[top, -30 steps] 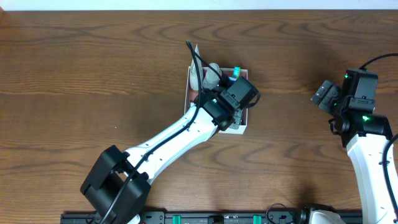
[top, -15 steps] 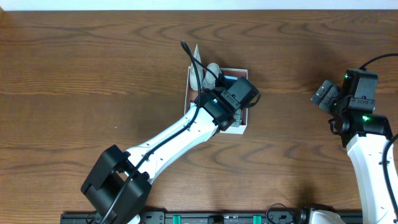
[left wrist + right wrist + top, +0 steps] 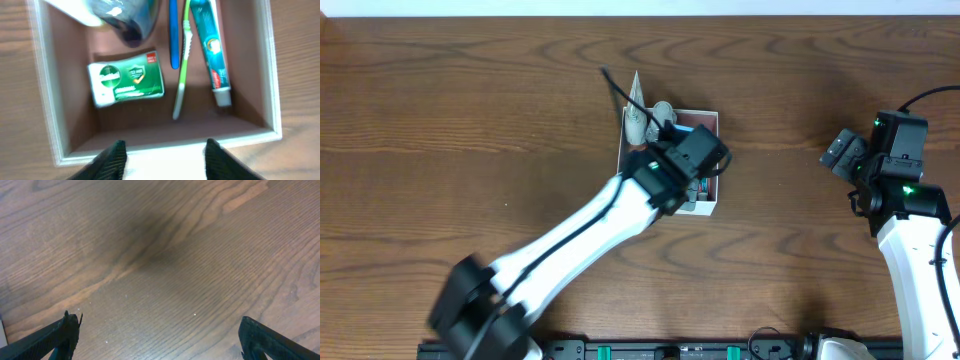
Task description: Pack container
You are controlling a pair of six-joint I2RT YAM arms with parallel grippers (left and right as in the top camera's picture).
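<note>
Container [image 3: 695, 113] sits mid-frame on the table [image 3: 470, 120], holding green soap [image 3: 127, 84], toothbrush [image 3: 182, 65], toothpaste [image 3: 212, 55] and perhaps a blurred dark pouch [image 3: 130, 20]. Left claw [image 3: 165, 150] hovers above its wall, parted and empty; right claw [image 3: 160, 325] gapes wide at frame right.

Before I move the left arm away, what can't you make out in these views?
Overhead: the left arm covers most of the container, so its contents cannot be told there.
Left wrist: a dark blue and white item is cut off by the top edge and blurred; I can't name it.
Left wrist: the green box has print too blurred to read.
Right wrist: mostly table shows; all but a sliver of the container at the left edge is out of frame.
</note>
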